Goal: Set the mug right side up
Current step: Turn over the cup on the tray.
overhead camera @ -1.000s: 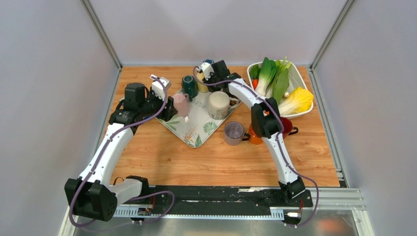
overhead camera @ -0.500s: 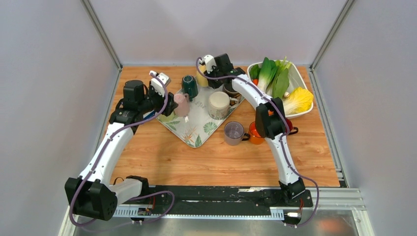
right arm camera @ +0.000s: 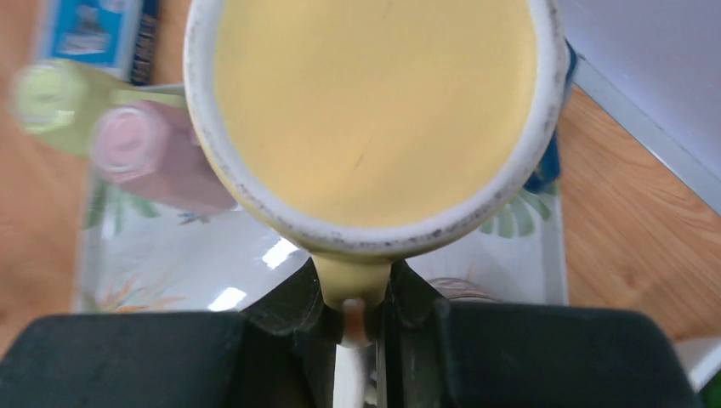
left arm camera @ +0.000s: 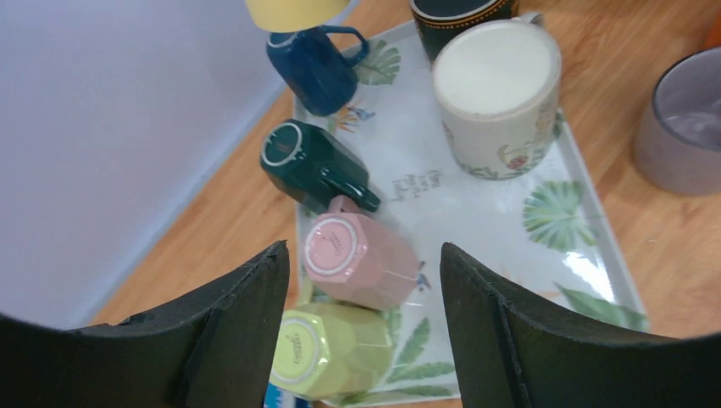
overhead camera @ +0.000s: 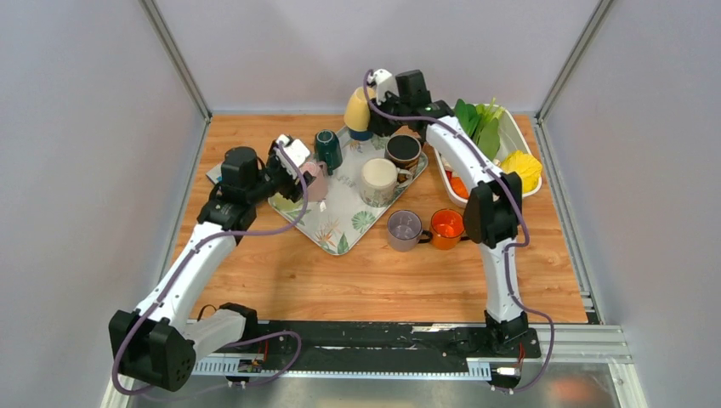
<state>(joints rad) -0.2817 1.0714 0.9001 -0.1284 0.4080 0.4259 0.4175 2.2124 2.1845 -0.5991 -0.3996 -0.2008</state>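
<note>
Grey-purple mug (overhead camera: 404, 228) and orange mug (overhead camera: 446, 226) stand open-side up on the wooden table (overhead camera: 357, 280), just near of the leaf-print tray (left arm camera: 553, 221). Left gripper (left arm camera: 364, 257) has its jaws spread wide, hovering over a pink faceted mug (left arm camera: 374, 272) on the tray, base showing, no contact. Farther back, right gripper (right arm camera: 353, 299) is pinched tight on the handle of the yellow ceramic mug (right arm camera: 374, 102), held in the air over the tray's far corner, just above a dark blue mug (left arm camera: 315, 64).
</note>
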